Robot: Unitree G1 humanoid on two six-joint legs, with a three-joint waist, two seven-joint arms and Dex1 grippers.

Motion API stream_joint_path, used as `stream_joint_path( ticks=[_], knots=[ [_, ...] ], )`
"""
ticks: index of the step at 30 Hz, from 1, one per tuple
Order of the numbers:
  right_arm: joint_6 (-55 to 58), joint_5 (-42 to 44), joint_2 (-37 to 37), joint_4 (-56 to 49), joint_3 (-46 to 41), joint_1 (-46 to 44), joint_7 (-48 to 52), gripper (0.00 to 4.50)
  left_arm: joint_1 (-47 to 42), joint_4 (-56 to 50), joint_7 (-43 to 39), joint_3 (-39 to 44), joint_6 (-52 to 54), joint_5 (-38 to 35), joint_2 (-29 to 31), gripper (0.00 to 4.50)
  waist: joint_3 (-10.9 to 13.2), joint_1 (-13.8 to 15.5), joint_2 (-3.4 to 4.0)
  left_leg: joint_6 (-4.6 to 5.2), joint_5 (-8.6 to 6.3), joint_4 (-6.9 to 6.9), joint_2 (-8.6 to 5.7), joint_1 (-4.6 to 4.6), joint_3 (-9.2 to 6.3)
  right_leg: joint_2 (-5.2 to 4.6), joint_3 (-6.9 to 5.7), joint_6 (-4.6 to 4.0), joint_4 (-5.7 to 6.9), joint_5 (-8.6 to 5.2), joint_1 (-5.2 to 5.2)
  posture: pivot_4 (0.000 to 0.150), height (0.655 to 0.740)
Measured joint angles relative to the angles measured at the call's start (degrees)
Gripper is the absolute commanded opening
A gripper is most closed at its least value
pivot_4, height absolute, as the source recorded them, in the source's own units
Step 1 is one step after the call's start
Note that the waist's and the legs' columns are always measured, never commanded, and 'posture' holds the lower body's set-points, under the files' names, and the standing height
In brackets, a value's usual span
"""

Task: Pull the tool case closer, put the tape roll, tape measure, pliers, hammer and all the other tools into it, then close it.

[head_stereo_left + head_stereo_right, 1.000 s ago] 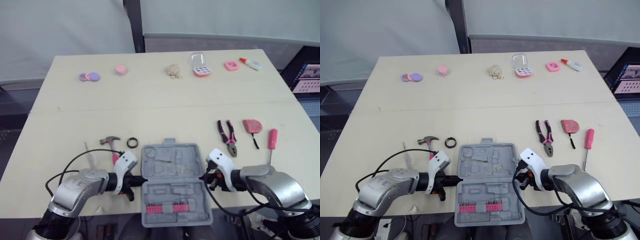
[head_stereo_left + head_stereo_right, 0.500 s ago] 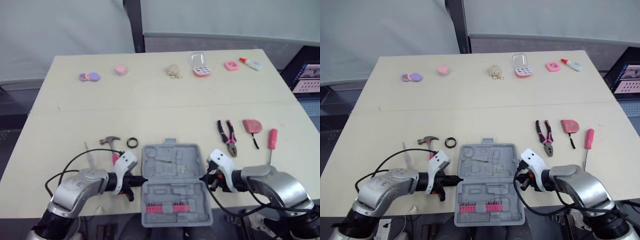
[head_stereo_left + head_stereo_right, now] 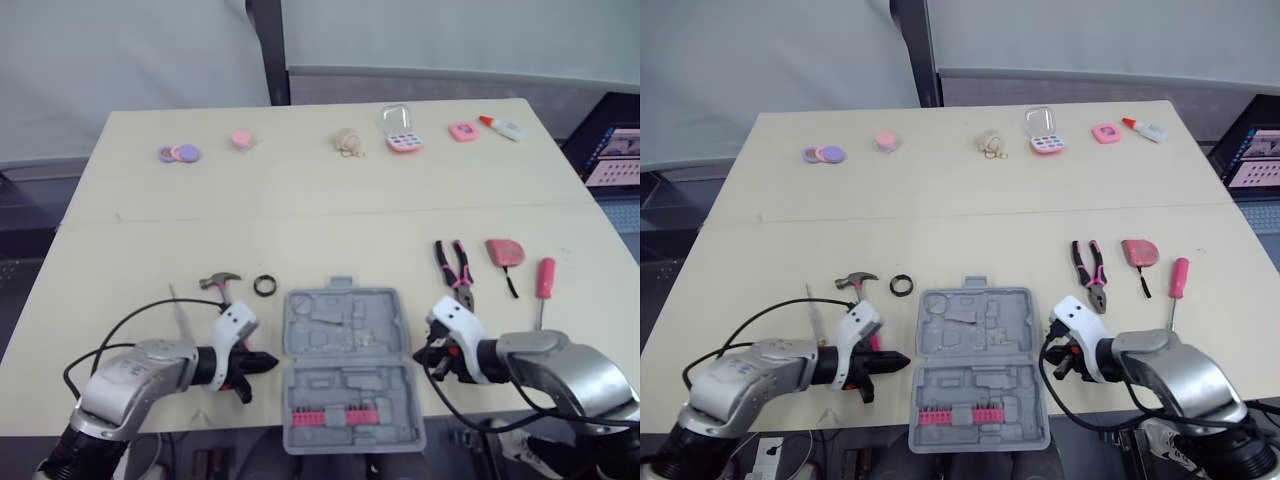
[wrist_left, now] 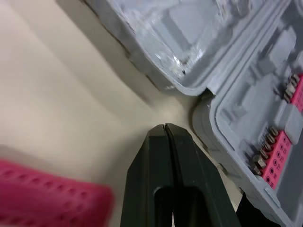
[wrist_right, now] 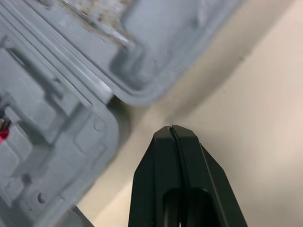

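Left eye view: left gripper [image 3: 271,360] and right gripper [image 3: 431,351] flank the open tool case [image 3: 345,345], jaws pressed together; hammer [image 3: 220,283] lies nearest the left, pliers [image 3: 457,272] nearest the right

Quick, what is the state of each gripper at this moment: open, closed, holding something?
Left gripper: closed, holding nothing, beside the case.
Right gripper: closed, holding nothing, at the case's other side.

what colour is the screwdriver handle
The screwdriver handle is pink; the right eye view shows it best.
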Motion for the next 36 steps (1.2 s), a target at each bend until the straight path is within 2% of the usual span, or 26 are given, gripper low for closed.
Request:
stream_joint_path(
  ticks=[4, 9, 13, 16, 19, 24, 30, 32, 33, 36],
  knots=[
    [0.5, 2.1, -2.9, -3.9, -4.9, 3.7, 0.3, 0.01, 2.2, -3.0, -3.1, 7.3, 0.3, -6.0, 0.6, 0.06, 0.0, 0.0, 0.0, -0.02, -0.01, -0.04, 0.05, -0.01, -0.01, 0.0, -0.01, -0.01, -0.05, -0.01, 0.0, 0.15, 0.74],
    [-0.4, 7.9, -5.2, -12.5, -15.6, 12.7, 4.1, 0.01, 9.0, -8.6, -9.5, 21.3, -3.2, -14.5, 3.2, 0.06, 0.0, 0.1, 0.0, -0.02, -0.02, -0.05, 0.1, 0.0, 0.03, 0.02, -0.02, -0.03, -0.26, -0.02, 0.11, 0.15, 0.74],
    [-4.7, 11.1, -3.9, -15.8, -28.1, 20.4, 7.0, 0.01, 18.8, -10.2, -16.0, 31.5, -13.5, -16.3, 0.9, 0.06, 0.0, 0.1, -0.02, -0.01, -0.02, -0.12, 0.11, 0.01, 0.14, 0.04, -0.05, -0.03, -0.48, -0.02, 0.2, 0.15, 0.74],
    [-8.9, 11.8, -1.9, -15.9, -36.2, 23.8, 7.9, 0.01, 25.3, -10.0, -19.3, 35.7, -20.5, -15.4, 0.1, 0.06, 0.0, 0.2, -0.06, 0.0, -0.02, -0.12, 0.13, 0.04, 0.2, 0.07, -0.05, -0.03, -0.62, -0.02, 0.29, 0.15, 0.74],
    [-14.2, 12.4, 1.3, -17.6, -40.0, 30.2, 9.9, 0.01, 31.1, -6.4, -21.9, 37.4, -28.1, -11.7, -1.5, 0.06, 0.0, 0.4, -0.07, 0.02, -0.03, -0.18, 0.12, 0.09, 0.2, 0.08, -0.06, -0.03, -0.67, -0.02, 0.36, 0.15, 0.74],
    [-20.4, 12.3, 4.8, -18.0, -41.2, 37.9, 11.3, 0.01, 38.1, 1.2, -26.4, 38.4, -42.2, -4.8, -3.2, 0.06, -0.2, 0.2, -0.31, 0.13, -0.1, -0.2, 0.17, 0.24, 0.31, 0.08, -0.04, -0.06, -0.84, -0.03, 0.56, 0.15, 0.74],
    [-24.5, 12.0, 7.0, -16.2, -41.0, 41.9, 11.3, 0.01, 42.2, 7.7, -29.6, 38.5, -52.7, -1.6, -4.6, 0.06, -0.3, 0.3, -0.46, 0.21, -0.19, -0.2, 0.48, 0.25, 0.25, 0.1, -0.04, -0.1, -0.94, -0.05, 0.63, 0.15, 0.74],
    [-25.2, 12.0, 7.0, -15.3, -41.0, 42.3, 11.3, 0.0, 42.4, 9.2, -30.1, 38.5, -54.6, -1.5, -4.6, 0.58, -0.3, 0.3, -0.5, 0.22, -0.2, -0.2, 0.5, 0.26, 0.25, 0.11, -0.04, -0.11, -0.95, -0.06, 0.64, 0.15, 0.74],
    [-25.5, 11.8, 7.0, -14.8, -41.0, 42.5, 11.2, 0.55, 42.6, 9.8, -30.1, 38.5, -55.0, -1.4, -4.5, 0.92, -0.3, 0.2, -0.5, 0.22, -0.21, -0.2, 0.51, 0.26, 0.25, 0.11, -0.04, -0.11, -0.95, -0.06, 0.64, 0.15, 0.74],
    [-26.1, 11.2, 7.0, -13.3, -40.7, 42.5, 10.6, 1.88, 43.2, 10.7, -30.1, 38.4, -55.1, -1.4, -4.0, 2.45, -0.4, 0.2, -0.5, 0.22, -0.23, -0.2, 0.53, 0.27, 0.25, 0.12, -0.05, -0.11, -0.94, -0.06, 0.64, 0.15, 0.74]
  ],
)
